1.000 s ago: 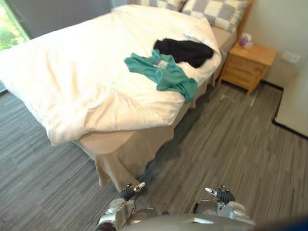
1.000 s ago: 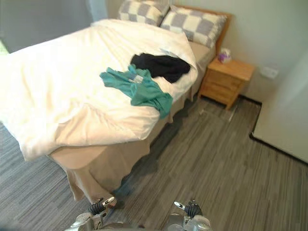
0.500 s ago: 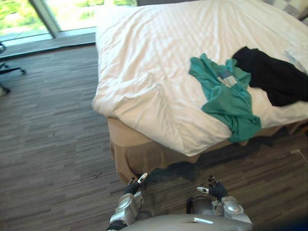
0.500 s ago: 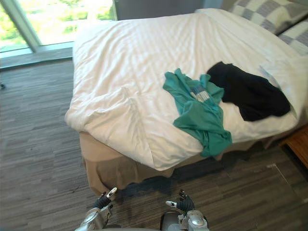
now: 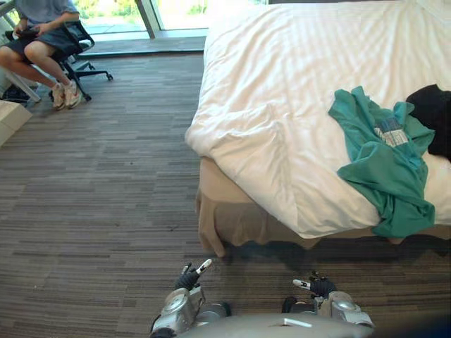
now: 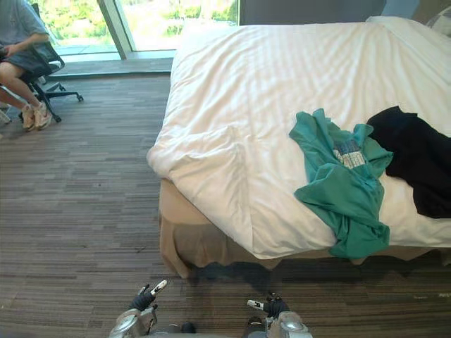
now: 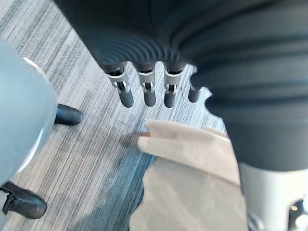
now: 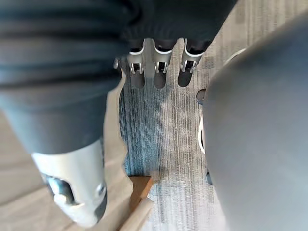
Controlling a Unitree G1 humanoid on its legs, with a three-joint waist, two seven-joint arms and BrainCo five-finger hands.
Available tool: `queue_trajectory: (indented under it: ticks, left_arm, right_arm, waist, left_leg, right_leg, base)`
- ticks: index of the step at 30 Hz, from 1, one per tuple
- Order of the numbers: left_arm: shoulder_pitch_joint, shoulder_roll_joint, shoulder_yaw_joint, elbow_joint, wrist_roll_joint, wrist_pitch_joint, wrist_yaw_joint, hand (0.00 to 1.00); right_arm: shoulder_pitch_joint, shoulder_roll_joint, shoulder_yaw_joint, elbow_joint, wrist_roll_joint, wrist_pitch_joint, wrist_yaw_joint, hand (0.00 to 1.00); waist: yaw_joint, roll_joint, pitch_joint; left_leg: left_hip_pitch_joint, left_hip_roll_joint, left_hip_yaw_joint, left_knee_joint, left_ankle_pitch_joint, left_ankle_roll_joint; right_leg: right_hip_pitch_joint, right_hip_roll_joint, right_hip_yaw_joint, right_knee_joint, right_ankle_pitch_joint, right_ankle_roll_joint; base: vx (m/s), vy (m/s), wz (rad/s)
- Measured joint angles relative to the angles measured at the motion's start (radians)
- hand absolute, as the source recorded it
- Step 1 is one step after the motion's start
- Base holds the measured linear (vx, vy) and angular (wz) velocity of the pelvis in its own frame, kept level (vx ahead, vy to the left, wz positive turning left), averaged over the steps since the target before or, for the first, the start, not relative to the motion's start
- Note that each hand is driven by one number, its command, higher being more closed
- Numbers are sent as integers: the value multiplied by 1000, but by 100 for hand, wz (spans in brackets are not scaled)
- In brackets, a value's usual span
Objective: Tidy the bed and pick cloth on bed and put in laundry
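Left hand: carried low at the robot's left side, above the carpet. The fingers are straight and slightly apart, and nothing is held.
Right hand: carried low at the right side, above the same carpet. The fingers hang straight and relaxed, and nothing is held.
Teal garment: spread on the white duvet at the near right part of the bed. Its lower end is draped over the near edge.
Black garment: laid on the duvet just beyond the teal one on the right, apparently touching it.
Duvet condition: a raised fold is seen at the near left corner, above the beige bed skirt. The tidying is judged not yet done.
Bearing from the fingers: both garments lie ahead of the hands, above them and to the right — well apart from either hand.
Long axis: the teal garment runs from the bed's middle down to the near edge, slanting rightward.
Nearer hand: the right hand is judged nearer. The draped end lies ahead of it and to its right and is the closest part to grasp.
Step in hand: an approach to the bed is judged — no cloth has been lifted yet.
Bystander: a person is seated on a chair at the far left, well apart from the bed.
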Motion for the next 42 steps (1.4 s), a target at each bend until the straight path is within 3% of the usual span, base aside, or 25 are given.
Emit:
queue_trajectory:
  ticks: [5, 7, 10, 11, 13, 14, 15, 16, 17, 19, 22, 24, 27, 30, 34, 39, 42]
  left_arm:
    - [11, 4, -6, -27, -86, -65, 83, 0]
    - [50, 10, 11, -150, -76, -112, 193, 0]
    - [57, 38, 73, -337, -13, -137, 302, 0]
    - [53, 71, 100, -444, 99, -148, 379, 0]
    - [38, 105, 126, -552, 178, -141, 434, 0]
    - [21, 136, 162, -608, 392, -211, 515, 0]
    - [5, 190, 212, -684, 480, -273, 522, 0]
    - [-14, 225, 239, -702, 487, -294, 515, 0]
    - [-57, 297, 288, -734, 406, -188, 494, 0]
    - [-120, 378, 376, -661, 334, -114, 407, 0]
    - [-130, 418, 388, -646, 354, -121, 322, 0]
    - [-157, 458, 384, -643, 410, -120, 275, 0]
    - [-249, 502, 340, -646, 487, -103, 257, 0]
    - [-342, 517, 272, -652, 570, -46, 255, 0]
    - [-405, 516, 183, -657, 694, 35, 255, 0]
    - [-452, 498, 68, -671, 763, 126, 247, 0]
    - [-473, 474, -14, -671, 787, 213, 234, 0]
  right_arm:
    - [2, 0, -14, 0, 33, 21, -1, 0]
    - [17, 2, -13, -22, 54, 39, -2, 0]
    - [45, 2, -11, -81, 63, 68, -2, 0]
    - [57, -2, -11, -111, 75, 98, -1, 0]
    - [76, -11, -11, -141, 90, 119, -1, 0]
    - [88, -18, -10, -160, 93, 138, -1, 0]
    - [102, -26, -10, -183, 99, 156, 1, 0]
    - [112, -31, -10, -200, 101, 163, 1, 0]
    - [127, -45, -9, -218, 113, 177, -3, 0]
    - [144, -74, -9, -219, 130, 199, -12, 0]
    - [192, -89, -13, -216, 130, 219, -13, 0]
    - [207, -85, -14, -216, 129, 239, -11, 0]
    - [205, -81, -13, -230, 129, 251, -12, 0]
    - [204, -82, -14, -269, 128, 282, -22, 0]
    - [196, -85, -42, -314, 129, 357, -24, 0]
    - [187, -105, -59, -399, 128, 452, -22, 0]
    - [153, -140, -81, -448, 128, 506, -21, 0]
  waist:
    - [-1, -3, 0]
    - [1, -14, -3]
    - [1, -13, -3]
    - [-4, -8, -6]
    - [-7, -3, -13]
    - [-9, 0, -22]
    - [-13, 1, -24]
    - [-14, 4, -27]
    - [-18, 10, -37]
    - [-36, 28, -51]
    - [-35, 37, -58]
    - [-34, 28, -59]
    - [-34, 15, -65]
    - [-59, 14, -62]
    - [-88, 43, -40]
    - [-112, 57, -31]
    - [-113, 63, -15]
  left_leg:
    - [21, 14, -7, -61, 8, 8]
    - [23, 14, -4, -82, 24, 10]
    - [25, 14, 1, -106, 42, 9]
    - [24, 14, 4, -117, 46, 5]
    - [23, 16, 7, -129, 44, 3]
    - [14, 19, 8, -129, 44, 3]
    - [13, 22, 12, -132, 45, 3]
    - [13, 22, 14, -135, 45, 2]
    - [16, 23, 14, -144, 46, 1]
    - [17, 25, 9, -153, 56, -3]
    - [22, 26, 11, -153, 57, -8]
    - [34, 24, 27, -136, 52, -16]
    - [29, 20, 43, -65, 39, -23]
    - [16, 10, 59, 6, 21, -7]
    - [7, 3, 63, 14, 12, -5]
    - [-13, 2, 90, -15, 6, 0]
    - [-34, -13, 121, -40, 0, 0]
  right_leg:
    - [17, 27, -16, -42, 35, -7]
    - [18, 31, -16, -61, 50, -9]
    - [16, 35, -14, -77, 63, -6]
    - [14, 38, -12, -90, 66, -7]
    - [11, 43, -7, -99, 68, -6]
    - [4, 47, -5, -106, 68, -6]
    - [0, 53, -1, -107, 68, -6]
    - [-1, 55, 0, -108, 68, -6]
    - [-1, 60, -1, -110, 66, -8]
    - [-1, 64, -3, -110, 67, -9]
    - [1, 66, -3, -108, 67, -22]
    - [13, 63, 17, -105, 63, -28]
    - [18, 52, 53, -66, 55, -35]
    - [-1, 19, 73, 18, 0, -34]
    - [-58, 8, 109, 98, -44, -31]
    - [-176, -9, 139, 265, -126, -31]
    - [-279, -28, 183, 382, -171, -24]
  base:
    - [-102, 1, 11]
    - [-138, -4, 0]
    - [-113, -8, -3]
    - [-71, -8, -10]
    - [-64, -13, -7]
    - [-10, -23, -7]
    - [15, -23, -6]
    - [47, -19, -7]
    - [50, -12, 2]
    - [89, -14, 8]
    - [164, 8, 7]
    - [181, 38, -4]
    - [75, 39, -13]
    - [-3, 31, -8]
    - [-64, -7, -18]
    - [-144, -31, -8]
    - [-125, -42, -21]
